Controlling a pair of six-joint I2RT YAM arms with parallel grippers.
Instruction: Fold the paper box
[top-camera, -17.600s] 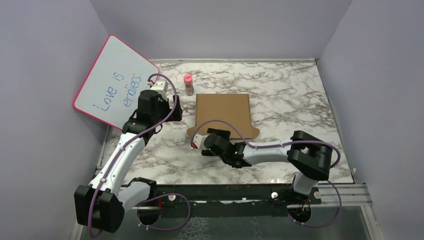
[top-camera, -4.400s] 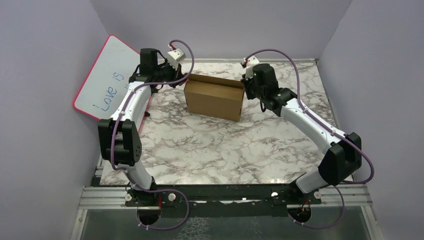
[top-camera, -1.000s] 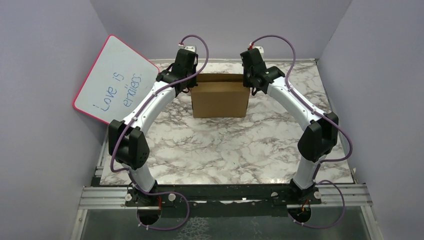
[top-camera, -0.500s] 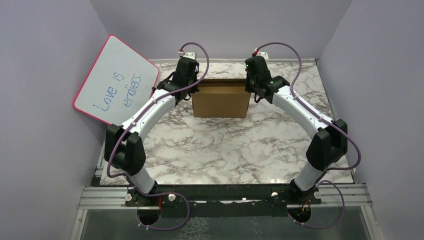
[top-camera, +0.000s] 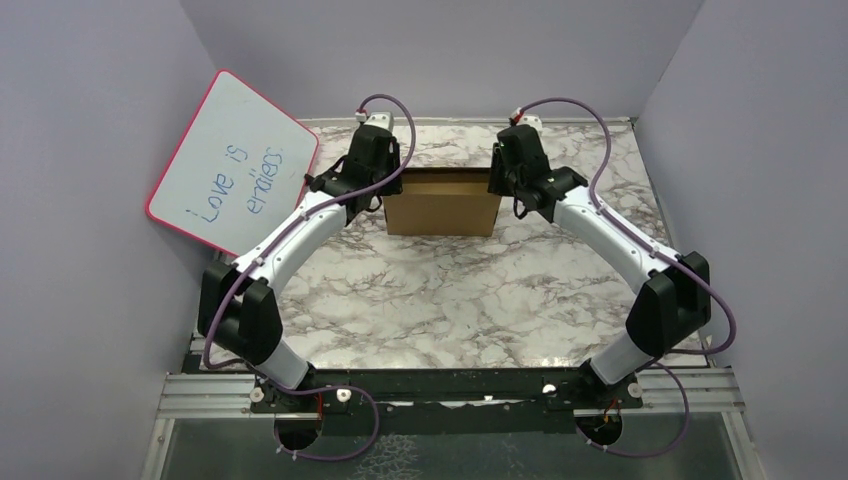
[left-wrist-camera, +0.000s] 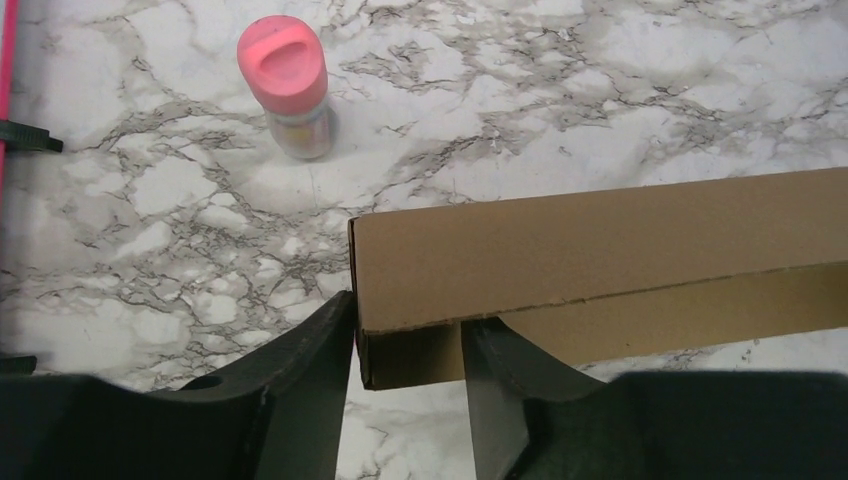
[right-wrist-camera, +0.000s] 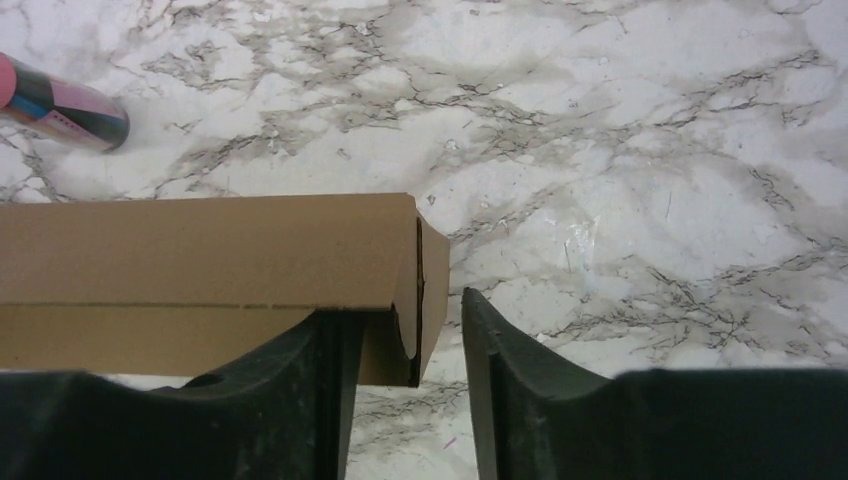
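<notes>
The paper box (top-camera: 443, 212) is a brown cardboard box standing at the back middle of the marble table, its long side facing the arms. My left gripper (top-camera: 384, 186) is at its left end and my right gripper (top-camera: 498, 184) at its right end. In the left wrist view the left gripper (left-wrist-camera: 405, 320) is open, its fingers straddling the box's (left-wrist-camera: 600, 250) end corner. In the right wrist view the right gripper (right-wrist-camera: 405, 310) is open around the box's (right-wrist-camera: 200, 250) right end wall. A strip of table shows between that wall and the outer finger (right-wrist-camera: 500, 380).
A pink-framed whiteboard (top-camera: 230, 160) with writing leans on the left wall. A small pink-capped bottle (left-wrist-camera: 290, 85) stands behind the box's left end, and a pink and blue bottle shows in the right wrist view. Purple walls close in the table on three sides.
Both grippers have gone from shut to open at the box's ends. Both wrists have shifted slightly down and nearer. The box stays in the same place.
</notes>
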